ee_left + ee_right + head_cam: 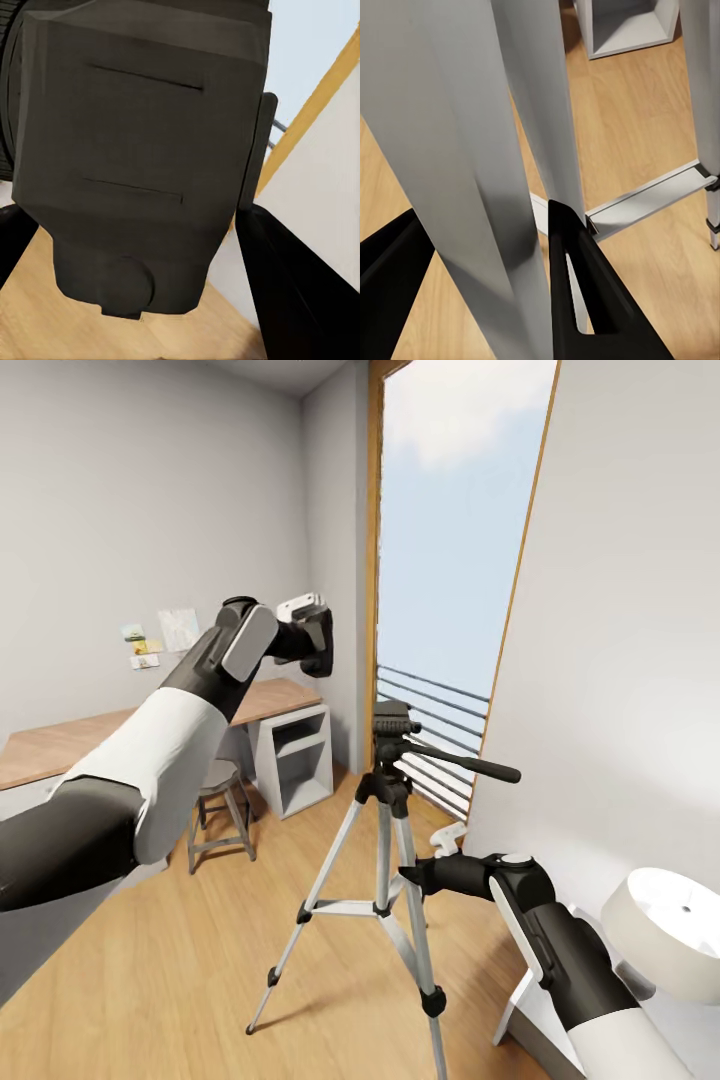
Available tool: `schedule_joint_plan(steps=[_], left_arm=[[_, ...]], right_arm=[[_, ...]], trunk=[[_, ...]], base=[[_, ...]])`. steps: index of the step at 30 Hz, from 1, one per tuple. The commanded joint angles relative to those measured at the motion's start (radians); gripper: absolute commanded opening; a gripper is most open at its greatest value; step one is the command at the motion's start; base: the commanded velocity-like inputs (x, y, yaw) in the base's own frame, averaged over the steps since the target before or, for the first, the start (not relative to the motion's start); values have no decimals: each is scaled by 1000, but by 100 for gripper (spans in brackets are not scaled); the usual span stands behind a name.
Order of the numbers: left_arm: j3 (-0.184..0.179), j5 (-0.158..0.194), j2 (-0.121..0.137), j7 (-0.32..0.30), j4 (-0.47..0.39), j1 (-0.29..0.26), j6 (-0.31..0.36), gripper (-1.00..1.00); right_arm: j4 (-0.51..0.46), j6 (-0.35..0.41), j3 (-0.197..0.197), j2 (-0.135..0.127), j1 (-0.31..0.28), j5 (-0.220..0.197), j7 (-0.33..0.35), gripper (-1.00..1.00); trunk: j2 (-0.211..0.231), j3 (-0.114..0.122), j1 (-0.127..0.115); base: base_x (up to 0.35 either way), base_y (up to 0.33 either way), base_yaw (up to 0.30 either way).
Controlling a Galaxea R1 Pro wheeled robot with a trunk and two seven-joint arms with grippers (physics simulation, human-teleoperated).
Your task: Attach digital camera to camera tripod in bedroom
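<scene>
**A:** Head view has us in the bedroom already, parked right in front of the camera tripod [385, 860]. It stands upright on the wood floor by the tall window [450, 560], legs spread, and its black head [392, 728] with the pan handle is bare. So nothing is mounted yet, as far as we can see.

**B:** Yeah, and the digital camera [142, 157] is up in our left gripper [318, 640]. The left wrist view shows its dark body sitting between the two black fingers [296, 292], which look pressed against its sides. We'd say it's clamped on the camera, held raised and off to the left of the tripod head, well apart from it.

**A:** What about the right gripper [425, 875]? In the head view it's low, right at the tripod's legs.

**B:** In the right wrist view we've got a silver leg [472, 172] running between the fingers [577, 292]. One finger seems to touch the leg; the other sits off to the side with a gap. Looks like a loose straddle, partly open, maybe steadying the tripod. We can't tell if it actually grips.

**A:** So pickup and the drive over look done. What's left is the real job: bring the camera over that head and seat it.
</scene>
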Motion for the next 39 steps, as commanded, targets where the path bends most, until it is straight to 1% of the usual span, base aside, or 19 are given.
schedule_joint_plan(steps=[1,2,3,5,8,10,11,13,15,16,19,20,23,24,26,27,28,34,39], left_arm=[[-4,10,-3,33,-8,-1,0,-100],[-4,9,-4,45,-10,-1,-1,-100],[-4,10,-5,89,-17,-2,-2,-100],[-5,10,-3,90,-19,-2,-2,-100],[-6,10,12,49,-20,-2,-1,-100],[-8,10,25,-3,-21,-2,-1,-100],[-15,9,38,-87,-25,-2,-1,-100],[-33,9,53,-201,-31,-2,-1,-100],[-60,7,72,-338,-33,-2,-3,-100],[-92,4,94,-485,-29,-2,-9,-100],[-132,-2,134,-689,-25,-2,-34,-100],[-149,-6,163,-797,-23,-2,-60,-100],[-164,-8,209,-916,-25,-2,-99,-100],[-170,-8,239,-969,-33,-2,-120,-100],[-176,-7,267,-1003,-42,-2,-135,-100],[-181,-10,294,-1032,-61,-2,-148,-100],[-187,-16,309,-1034,-83,-2,-154,-100],[-203,-27,316,-1004,-85,2,-158,-100],[-215,-41,320,-998,-79,5,-150,-100]], right_arm=[[0,7,2,0,0,7,2,-100],[0,7,2,0,0,7,2,-100],[0,7,2,0,0,7,1,-100],[0,7,2,0,0,7,1,-100],[0,7,2,0,0,7,1,-100],[0,7,2,0,0,7,1,-100],[0,7,2,0,0,7,2,-100],[0,7,2,0,0,7,2,-100],[0,7,2,0,0,7,2,-100],[0,7,1,0,0,8,3,-100],[0,7,1,0,0,9,3,-100],[0,7,1,0,0,9,2,-100],[0,7,1,0,0,9,2,-100],[0,7,2,0,0,9,1,-100],[0,7,2,0,0,9,1,-100],[0,7,1,0,0,10,1,-100],[0,7,1,0,0,10,1,-100],[0,7,1,0,0,11,0,-100],[0,7,1,0,0,11,1,-100]], trunk=[[-1,-2,0],[-1,-2,0],[-1,-2,0],[-1,-2,0],[-1,-2,0],[-1,-2,0],[-1,-2,0],[-1,-2,0],[-1,-2,0],[-1,-2,0],[-1,-2,0],[-1,-2,0],[-1,-2,0],[-1,-2,0],[-1,-2,0],[-1,-2,0],[-1,-2,0],[-1,-2,0],[-1,-2,0]], base=[[0,0,0],[0,0,0],[0,0,0],[0,0,0],[0,0,0],[0,0,0],[0,0,0],[0,0,0],[0,0,0],[0,0,0],[0,0,0],[0,0,0],[0,0,0],[0,0,0],[0,0,0],[0,0,0],[0,0,0],[0,0,0],[0,0,0]])
